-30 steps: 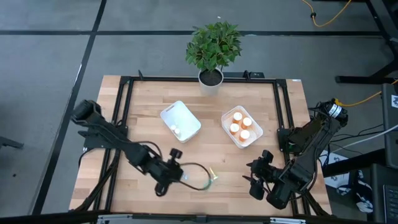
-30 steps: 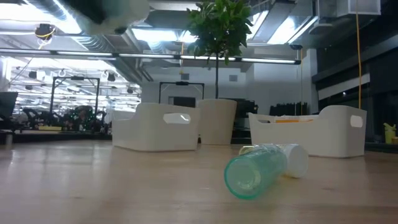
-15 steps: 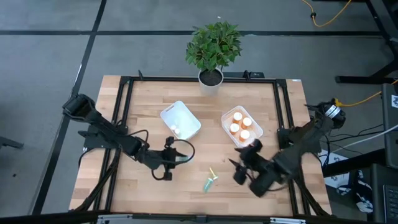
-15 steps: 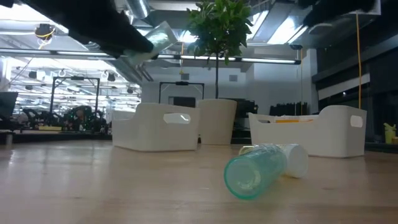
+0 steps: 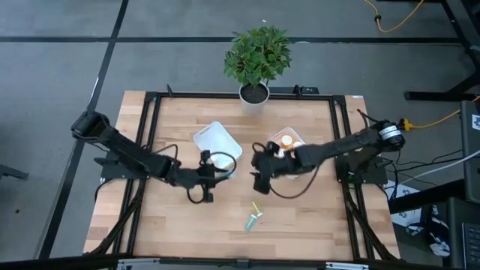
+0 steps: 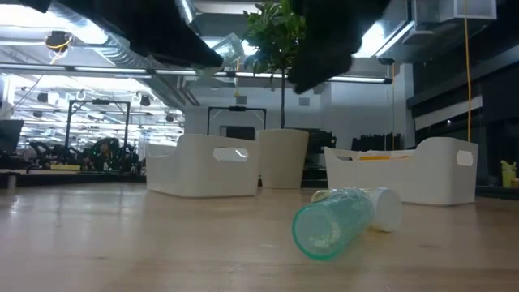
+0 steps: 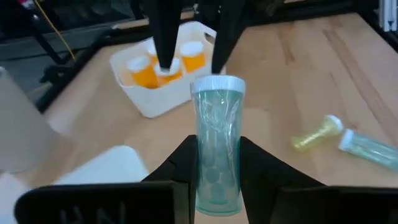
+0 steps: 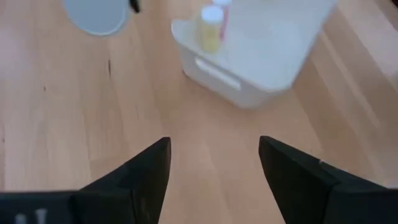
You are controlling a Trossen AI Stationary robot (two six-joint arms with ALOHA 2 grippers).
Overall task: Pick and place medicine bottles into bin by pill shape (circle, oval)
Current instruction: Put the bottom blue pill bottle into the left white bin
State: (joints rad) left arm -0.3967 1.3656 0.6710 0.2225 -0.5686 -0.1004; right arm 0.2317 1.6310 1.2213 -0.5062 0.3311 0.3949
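Two bottles, one pale teal (image 5: 251, 222) and one yellow-green (image 5: 256, 208), lie nearest us on the surface. Farther, we see the left end effector (image 7: 214, 163) clamped on a teal bottle (image 7: 216, 140) beside the left bin (image 5: 217, 142); the right end effector (image 8: 213, 163) hangs with fingers apart.

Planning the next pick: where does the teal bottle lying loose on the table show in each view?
High view: loose teal bottle, low in the picture, near centre.
Low view: foreground, right of centre.
Left wrist view: at the right edge; the held teal bottle in the left claw is a different one.
Right wrist view: not in it.
Shared landmark: the tray of orange bottles.
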